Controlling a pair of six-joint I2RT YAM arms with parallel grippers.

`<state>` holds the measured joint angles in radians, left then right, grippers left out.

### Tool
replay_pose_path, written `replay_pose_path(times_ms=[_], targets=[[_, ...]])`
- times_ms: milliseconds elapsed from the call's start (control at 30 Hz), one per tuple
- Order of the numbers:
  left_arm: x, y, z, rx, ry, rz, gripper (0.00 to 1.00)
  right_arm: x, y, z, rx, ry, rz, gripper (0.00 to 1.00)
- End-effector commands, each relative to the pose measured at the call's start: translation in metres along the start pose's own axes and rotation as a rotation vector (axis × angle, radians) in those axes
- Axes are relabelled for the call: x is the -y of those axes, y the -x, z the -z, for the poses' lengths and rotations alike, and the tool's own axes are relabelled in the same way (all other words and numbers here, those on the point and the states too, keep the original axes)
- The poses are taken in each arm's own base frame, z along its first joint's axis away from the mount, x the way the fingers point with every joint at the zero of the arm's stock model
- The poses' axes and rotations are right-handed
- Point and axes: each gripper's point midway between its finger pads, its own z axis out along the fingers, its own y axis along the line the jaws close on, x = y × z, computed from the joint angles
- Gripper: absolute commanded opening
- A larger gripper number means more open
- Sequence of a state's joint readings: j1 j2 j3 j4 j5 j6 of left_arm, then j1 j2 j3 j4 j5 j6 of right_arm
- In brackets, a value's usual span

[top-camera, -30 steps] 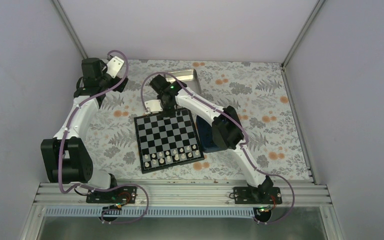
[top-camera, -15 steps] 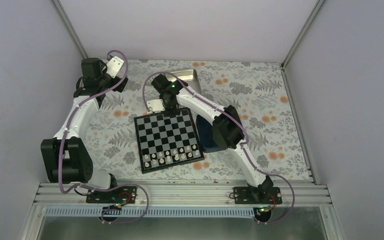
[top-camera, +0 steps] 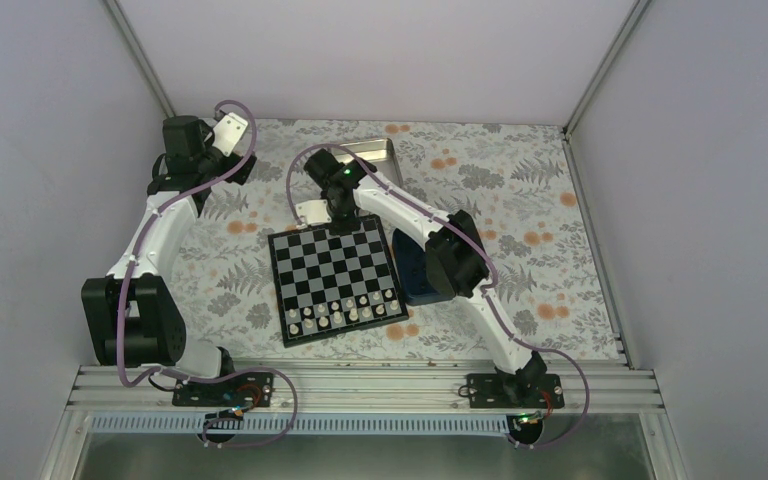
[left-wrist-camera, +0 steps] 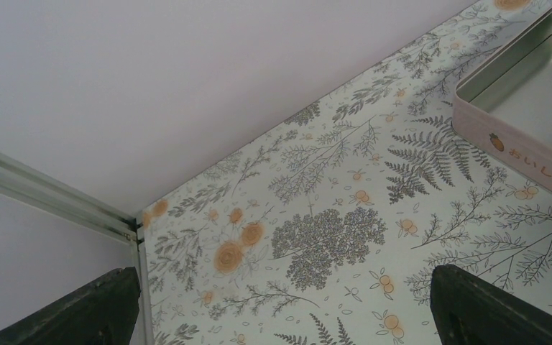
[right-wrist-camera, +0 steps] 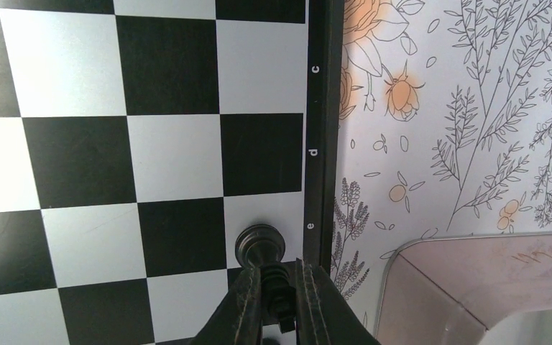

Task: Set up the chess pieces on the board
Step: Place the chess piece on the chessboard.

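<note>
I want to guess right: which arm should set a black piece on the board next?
Right. The right gripper pinches a black piece above the board; the left gripper hangs open over the tablecloth, far off.

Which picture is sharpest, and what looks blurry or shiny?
Right wrist: sharpest, board letters readable, tin shiny. Left wrist: cloth crisp, fingers dark and soft. Top: pale pieces tiny, no detail.

Left pincer (left-wrist-camera: 282,316) gapes over floral cloth (left-wrist-camera: 330,237) near tin (left-wrist-camera: 525,108)
</note>
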<state>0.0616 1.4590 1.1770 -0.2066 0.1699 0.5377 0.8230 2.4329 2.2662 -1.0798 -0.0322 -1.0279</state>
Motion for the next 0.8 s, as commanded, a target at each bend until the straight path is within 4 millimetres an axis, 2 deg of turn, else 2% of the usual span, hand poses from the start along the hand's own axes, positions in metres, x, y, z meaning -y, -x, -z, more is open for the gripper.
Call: replay_pose_path(times_ms=[0,467,767], targets=[[-0.0026,0.0074,0.0019,0.032,-0.004,-0.006,1.00,-0.0027,-0.0037,-0.0089,-0.007,0.026,0.011,0.07],[-0.0038,0.0040,0.0007,0.024,-0.002,-0.005,1.00,0.0020,-0.0030,-0.0093,-0.002,0.009,0.007,0.10],[-0.0035,0.0021,-0.0008,0.020,-0.006,-0.003,1.00,0.0039,-0.0005,-0.0050,0.009,-0.002,0.005,0.21]])
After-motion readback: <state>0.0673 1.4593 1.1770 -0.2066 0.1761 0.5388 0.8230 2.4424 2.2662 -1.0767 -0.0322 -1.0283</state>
